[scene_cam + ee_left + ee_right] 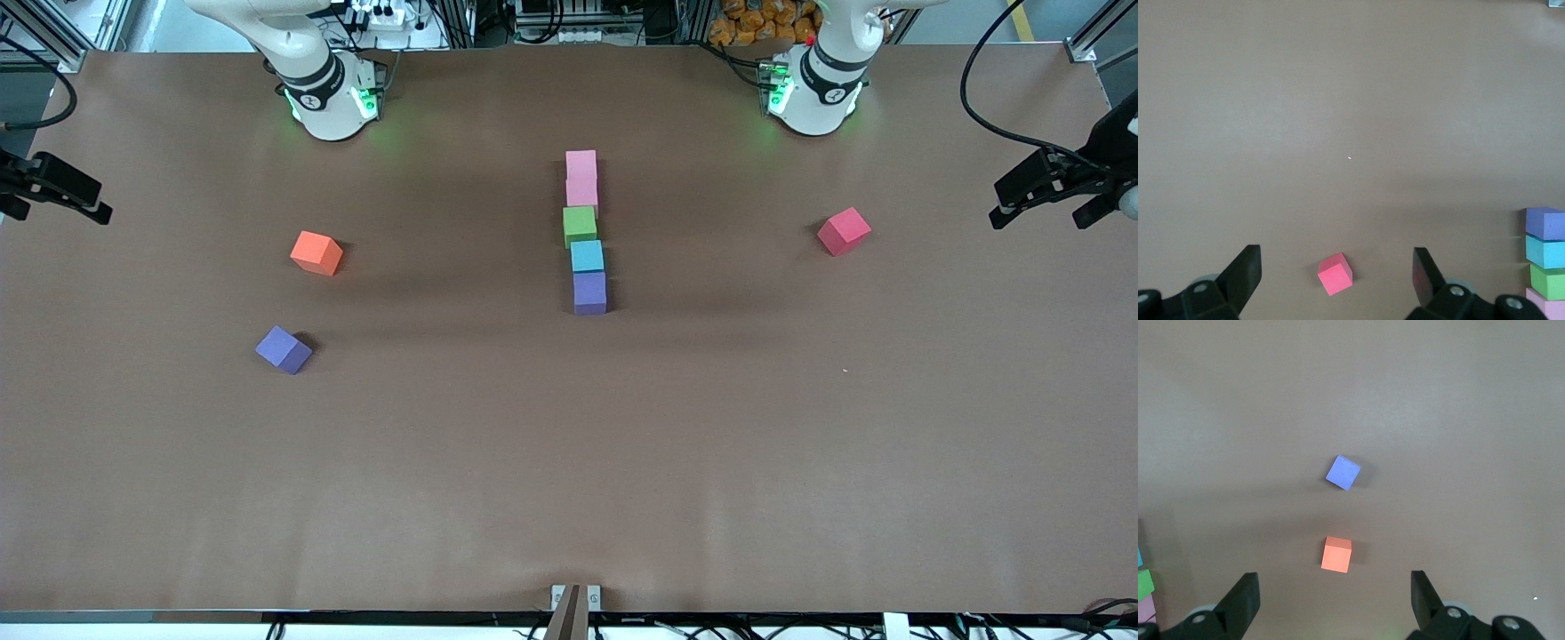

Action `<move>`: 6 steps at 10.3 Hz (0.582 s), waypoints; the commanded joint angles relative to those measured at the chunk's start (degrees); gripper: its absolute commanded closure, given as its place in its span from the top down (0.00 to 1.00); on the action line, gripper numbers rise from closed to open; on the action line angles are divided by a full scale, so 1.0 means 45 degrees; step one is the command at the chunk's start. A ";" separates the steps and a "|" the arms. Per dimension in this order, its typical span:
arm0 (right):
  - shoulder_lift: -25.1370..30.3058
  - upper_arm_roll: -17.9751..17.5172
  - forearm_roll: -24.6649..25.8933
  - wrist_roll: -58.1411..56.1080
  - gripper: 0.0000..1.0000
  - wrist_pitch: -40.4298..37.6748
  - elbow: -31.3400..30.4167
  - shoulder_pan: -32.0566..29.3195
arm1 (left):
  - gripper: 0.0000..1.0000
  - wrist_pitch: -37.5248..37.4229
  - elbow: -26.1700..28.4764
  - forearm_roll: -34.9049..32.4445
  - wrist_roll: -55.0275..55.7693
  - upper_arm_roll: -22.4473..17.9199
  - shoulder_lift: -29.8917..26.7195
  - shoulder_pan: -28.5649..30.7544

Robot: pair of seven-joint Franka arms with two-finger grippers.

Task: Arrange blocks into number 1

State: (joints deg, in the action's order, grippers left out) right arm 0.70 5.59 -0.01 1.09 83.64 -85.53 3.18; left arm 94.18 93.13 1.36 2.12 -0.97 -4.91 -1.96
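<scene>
Five blocks form a straight line mid-table: two pink [581, 178], green [580, 226], light blue [587, 256] and purple [589, 292], the purple one nearest the front camera. An orange block [316, 252] and a second purple block [284, 348] lie loose toward the right arm's end. A red block [844, 231] lies loose toward the left arm's end. My left gripper [1336, 260] hangs open high over the red block [1335, 274]. High over the orange block [1337, 555], my right gripper [1334, 583] is open and holds nothing. Both hands show in the front view.
The brown table [569, 462] stretches wide toward the front camera. My black grippers stick in at both ends of the table [53, 187] [1058, 182]. The arm bases [329, 98] [813, 89] stand along the table's robot edge.
</scene>
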 commanded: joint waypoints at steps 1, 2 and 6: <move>0.0410 0.0007 -0.0272 -0.0106 1.00 0.0279 -0.0739 0.0152 | 1.00 -0.0304 -0.0364 0.0343 0.0095 -0.0037 0.0133 0.0084; 0.0391 0.0026 -0.0272 -0.0144 1.00 0.0357 -0.0837 0.0211 | 1.00 -0.0304 -0.0364 0.0362 0.0114 -0.0018 0.0133 0.0083; 0.0429 -0.0013 -0.0311 -0.0594 1.00 0.0242 -0.0799 0.0368 | 1.00 -0.0304 -0.0364 0.0323 -0.0022 -0.0037 0.0114 0.0103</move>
State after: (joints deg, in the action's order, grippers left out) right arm 0.87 5.51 -0.24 -0.54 84.69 -87.53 4.84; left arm 94.18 93.05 1.36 2.12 -1.08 -4.90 -1.83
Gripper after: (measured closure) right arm 0.000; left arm 0.000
